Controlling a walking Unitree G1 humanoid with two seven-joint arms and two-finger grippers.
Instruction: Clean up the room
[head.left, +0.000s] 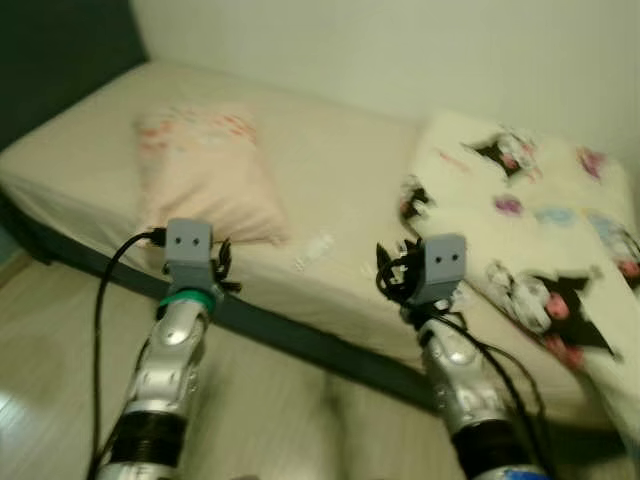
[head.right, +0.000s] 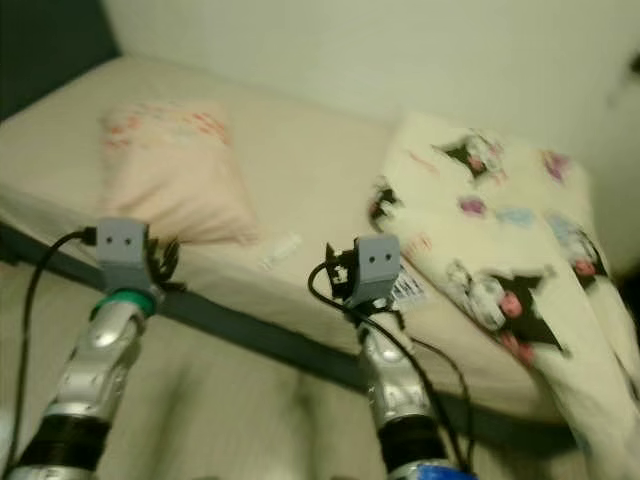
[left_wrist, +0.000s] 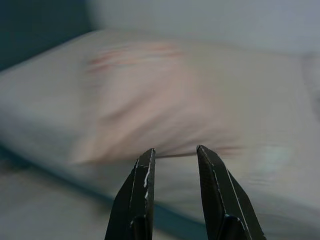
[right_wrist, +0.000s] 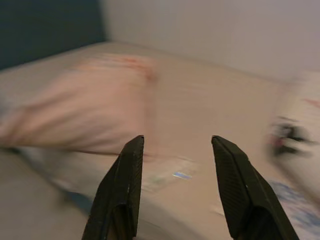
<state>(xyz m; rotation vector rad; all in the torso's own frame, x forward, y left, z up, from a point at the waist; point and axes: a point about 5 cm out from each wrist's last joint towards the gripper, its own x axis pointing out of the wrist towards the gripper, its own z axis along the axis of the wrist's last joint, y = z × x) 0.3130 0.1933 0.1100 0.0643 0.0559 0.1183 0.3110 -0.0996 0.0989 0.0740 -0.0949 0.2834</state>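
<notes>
- Clear plastic, perhaps a small wrapper, lies on the bed near its front edge, just beside the lower right corner of the pink pillow and between the two arms; it looks the likeliest piece of litter to pick up.
- From the right hand the wrapper lies ahead and to the robot's left; the right wrist view frames it low between that hand's two fingers, which stand spread wide with nothing in them.
- The left hand points at the pillow's near edge, fingers parted by a narrower gap and empty; the wrapper sits off to its right.
- By that framing the right arm seems better lined up, though both are close.
- The wrapper's long axis appears to run slantwise, up and toward the folded cartoon-print blanket.
- Motion blur smears every view, so what the wrapper really is stays uncertain, and the blanket's right side is cut off.
</notes>
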